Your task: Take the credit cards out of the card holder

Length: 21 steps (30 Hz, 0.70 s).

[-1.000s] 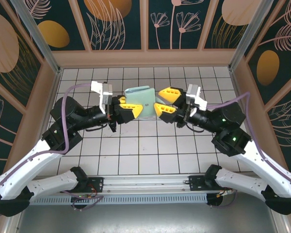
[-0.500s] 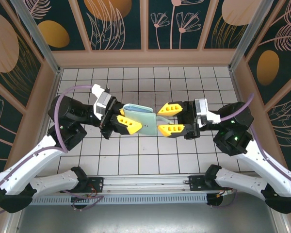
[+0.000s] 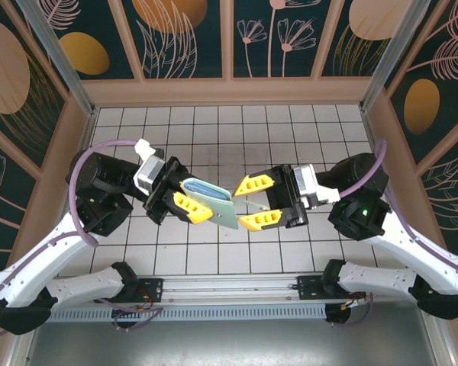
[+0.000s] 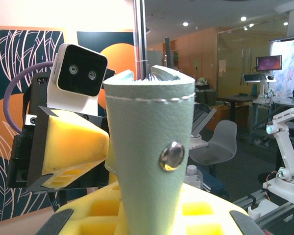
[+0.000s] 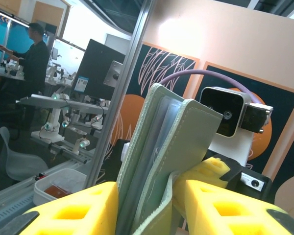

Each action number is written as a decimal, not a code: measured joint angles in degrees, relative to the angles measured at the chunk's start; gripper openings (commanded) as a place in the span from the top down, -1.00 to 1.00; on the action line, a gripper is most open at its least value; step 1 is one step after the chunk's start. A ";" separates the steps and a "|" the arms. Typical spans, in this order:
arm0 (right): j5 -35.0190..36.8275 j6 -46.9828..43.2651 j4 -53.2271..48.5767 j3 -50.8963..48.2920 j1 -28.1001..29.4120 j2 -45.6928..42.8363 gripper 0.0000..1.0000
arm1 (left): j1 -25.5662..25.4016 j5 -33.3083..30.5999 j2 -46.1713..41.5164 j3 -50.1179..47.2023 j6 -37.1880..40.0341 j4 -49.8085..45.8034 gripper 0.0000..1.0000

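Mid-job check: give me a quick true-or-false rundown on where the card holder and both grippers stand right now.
1. The left gripper is shut on the card holder. True.
2. The card holder lies flat on the table. False: it is held up off the tiles, between the two grippers.
3. The right gripper has a finger on each side of the card holder's edge. True.
4. Both grippers reach the card holder from the same side. False: they come at it from opposite ends.
5. A round metal snap shows on the card holder's outer face. True.
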 measured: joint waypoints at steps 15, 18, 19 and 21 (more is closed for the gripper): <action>2.47 -2.82 -4.35 1.51 1.07 1.51 0.36 | -0.04 4.66 1.46 1.64 5.75 -4.57 1.00; 2.56 -3.15 -5.16 1.51 1.44 1.62 0.36 | -0.04 5.70 1.51 2.05 8.87 -7.32 1.00; 2.56 -3.17 -5.44 1.51 1.68 1.64 0.37 | -0.04 6.10 1.51 2.16 9.94 -8.02 1.00; 2.71 -3.17 -5.81 1.51 2.01 1.66 0.41 | -0.04 6.82 1.53 2.23 11.82 -9.20 1.00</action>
